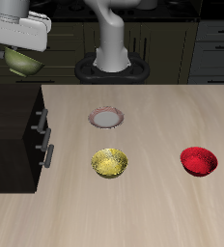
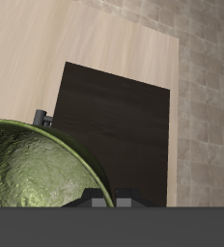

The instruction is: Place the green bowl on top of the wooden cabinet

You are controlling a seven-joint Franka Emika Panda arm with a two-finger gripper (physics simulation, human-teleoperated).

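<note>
My gripper (image 1: 23,50) is shut on the rim of the green bowl (image 1: 22,64) and holds it high in the air, over the back part of the wooden cabinet (image 1: 13,125). The cabinet is a near-black box with silver handles on its drawer fronts. In the wrist view the olive-green bowl (image 2: 37,174) hangs close under the camera, and the cabinet's flat dark top (image 2: 119,125) lies far below it, bare. The fingertips show on either side of the bowl's rim.
A yellow-gold speckled bowl (image 1: 109,162), a glossy red bowl (image 1: 199,160) and a small white plate with a reddish rim (image 1: 105,118) sit on the light wood tabletop (image 1: 153,212). The robot's base (image 1: 112,60) stands at the table's back.
</note>
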